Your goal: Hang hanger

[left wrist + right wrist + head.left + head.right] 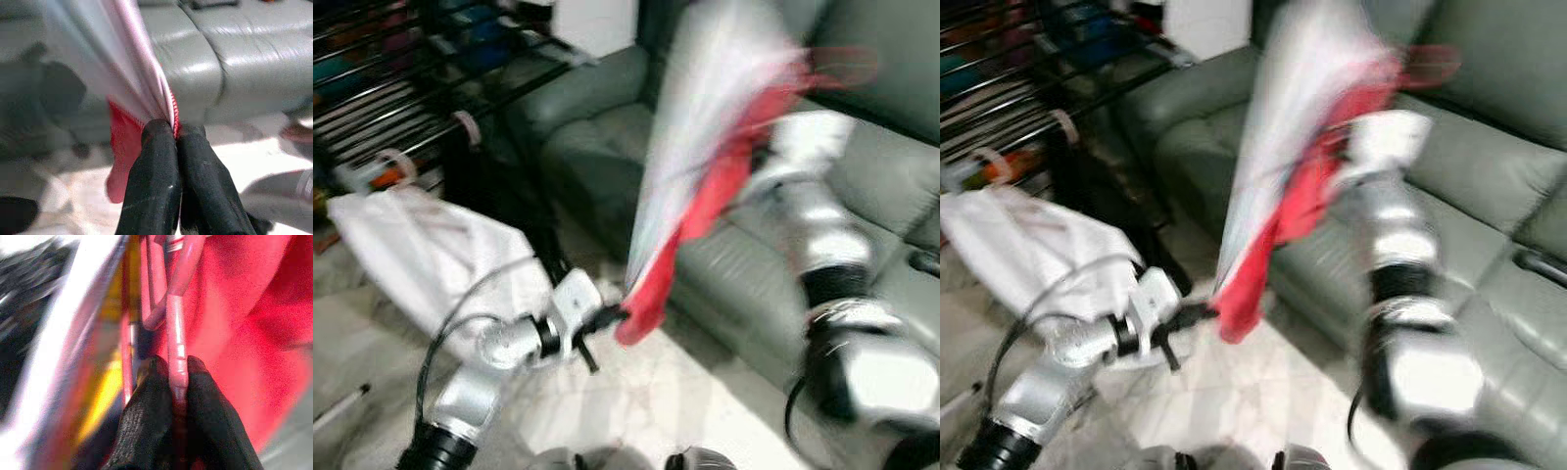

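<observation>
A red and white garment point(705, 166) hangs on a pink hanger point(177, 328), blurred by motion, in front of the grey sofa point(862, 196). My right gripper point(172, 366) is shut on the hanger's pink bar, holding it up high; the hanger's hook point(842, 67) shows as a red blur above the right arm. My left gripper point(175, 131) is shut on the garment's lower red hem point(636, 318), low and to the left. A dark drying rack point(401, 108) stands at the far left.
A white cloth point(431, 255) hangs over the rack's near end. The grey sofa takes up the right and back. Pale tiled floor point(636, 401) lies below. A dark object point(925, 262) rests on the sofa seat at the right.
</observation>
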Robot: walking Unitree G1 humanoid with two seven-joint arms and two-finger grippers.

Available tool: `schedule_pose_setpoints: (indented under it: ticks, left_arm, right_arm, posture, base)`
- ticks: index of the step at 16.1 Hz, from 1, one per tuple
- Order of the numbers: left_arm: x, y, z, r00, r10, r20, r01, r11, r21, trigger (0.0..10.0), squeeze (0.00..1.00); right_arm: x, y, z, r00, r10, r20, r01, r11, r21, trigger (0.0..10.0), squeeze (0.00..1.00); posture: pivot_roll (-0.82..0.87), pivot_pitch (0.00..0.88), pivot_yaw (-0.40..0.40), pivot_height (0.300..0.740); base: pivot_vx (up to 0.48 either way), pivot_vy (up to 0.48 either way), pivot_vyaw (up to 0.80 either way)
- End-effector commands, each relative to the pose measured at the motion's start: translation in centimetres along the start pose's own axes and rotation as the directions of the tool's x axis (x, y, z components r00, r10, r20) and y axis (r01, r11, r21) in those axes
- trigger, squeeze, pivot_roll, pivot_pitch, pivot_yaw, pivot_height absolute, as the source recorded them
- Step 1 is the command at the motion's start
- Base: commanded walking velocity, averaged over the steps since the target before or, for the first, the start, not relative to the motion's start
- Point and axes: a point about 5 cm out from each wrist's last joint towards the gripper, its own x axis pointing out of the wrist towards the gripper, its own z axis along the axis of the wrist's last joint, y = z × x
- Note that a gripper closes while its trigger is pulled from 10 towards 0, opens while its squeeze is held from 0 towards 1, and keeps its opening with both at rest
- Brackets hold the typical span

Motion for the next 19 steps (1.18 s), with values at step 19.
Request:
schedule_pose_setpoints:
  ticks: [19]
  left_arm:
    - [0.8,-1.0,0.3,0.996,-0.087,-0.003,0.087,0.996,0.013,10.0,0.00]
  right_arm:
    - [-4.9,-10.0,0.5,0.762,-0.635,0.130,0.615,0.772,0.160,10.0,0.00]
  posture:
    - [-0.03,0.000,0.006,0.740]
  base:
    - [0.000,0.000,0.00]
